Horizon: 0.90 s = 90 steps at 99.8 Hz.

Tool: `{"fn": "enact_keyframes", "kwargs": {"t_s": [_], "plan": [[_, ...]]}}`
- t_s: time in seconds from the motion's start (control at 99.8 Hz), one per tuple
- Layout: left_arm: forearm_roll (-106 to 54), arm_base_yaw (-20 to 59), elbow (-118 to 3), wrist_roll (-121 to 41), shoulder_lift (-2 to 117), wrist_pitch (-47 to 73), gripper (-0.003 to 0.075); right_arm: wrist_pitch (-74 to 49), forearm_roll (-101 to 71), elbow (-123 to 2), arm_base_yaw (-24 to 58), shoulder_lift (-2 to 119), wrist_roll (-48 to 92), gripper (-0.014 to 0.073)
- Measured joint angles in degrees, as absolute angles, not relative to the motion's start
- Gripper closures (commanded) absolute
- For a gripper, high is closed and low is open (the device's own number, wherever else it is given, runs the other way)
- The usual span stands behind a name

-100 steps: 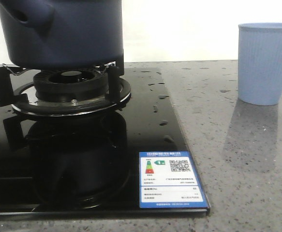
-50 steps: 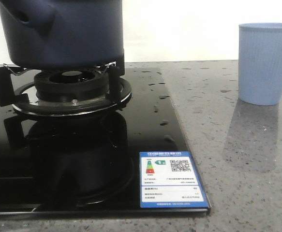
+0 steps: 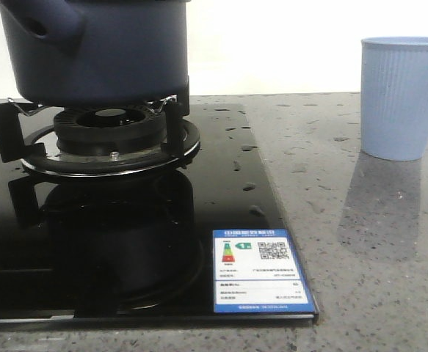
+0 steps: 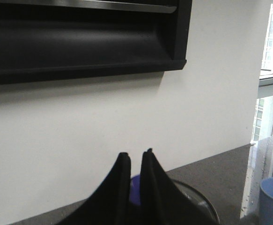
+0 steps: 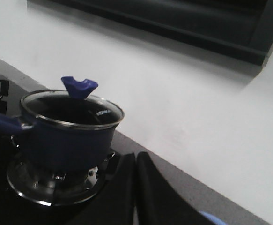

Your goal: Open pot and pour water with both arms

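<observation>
Sitting on the burner grate [image 3: 103, 139] of the black glass stove [image 3: 221, 198], the pot [image 3: 96, 51] carries a glass lid [image 5: 75, 110] with a blue knob [image 5: 79, 87], and its stubby handle [image 3: 48, 22] points toward the front camera. From the right gripper [image 5: 135, 157], the pot lies ahead and off to one side, well apart, with nothing between the fingers, which are pressed together. The left gripper [image 4: 135, 157] is back from the lid with its fingers nearly meeting; a bit of blue shows just beyond the narrow gap, but they do not grasp it. A pale blue ribbed cup [image 3: 404, 95] stands on the grey counter [image 3: 360, 235], beside the stove and well apart from the pot.
</observation>
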<state>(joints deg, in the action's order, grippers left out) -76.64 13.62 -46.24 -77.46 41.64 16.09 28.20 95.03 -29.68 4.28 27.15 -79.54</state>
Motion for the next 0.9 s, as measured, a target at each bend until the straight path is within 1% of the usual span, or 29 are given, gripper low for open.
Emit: {"fn": "enact_keyframes", "kwargs": {"t_s": [0.08, 0.23, 0.371, 0.481, 0.671, 0.902], "plan": [[-76.5, 13.6, -39.9, -77.0, 34.9, 16.1, 0.074, 27.2, 97.4, -25.8, 4.5, 22.3, -82.7, 0.0638], [-76.1, 13.6, -28.2, -76.4, 24.2, 16.2, 0.074, 27.2, 98.4, -20.0, 4.5, 12.9, -84.1, 0.064], [-76.1, 13.6, -20.6, -76.4, 15.3, 16.2, 0.074, 28.5, 98.6, -16.6, 4.5, 6.4, -84.3, 0.064], [-76.1, 13.6, -16.8, -76.4, 10.1, 16.4, 0.074, 31.2, 98.7, -15.8, 4.5, 3.7, -84.3, 0.064], [-76.8, 13.6, -14.1, -76.4, 6.5, 16.6, 0.074, 35.6, 98.9, -15.8, 4.5, 3.0, -84.3, 0.064], [-77.2, 13.6, -13.8, -76.3, 6.5, 16.6, 0.074, 36.0, 99.0, -15.8, 4.5, 3.0, -84.4, 0.064]]}}
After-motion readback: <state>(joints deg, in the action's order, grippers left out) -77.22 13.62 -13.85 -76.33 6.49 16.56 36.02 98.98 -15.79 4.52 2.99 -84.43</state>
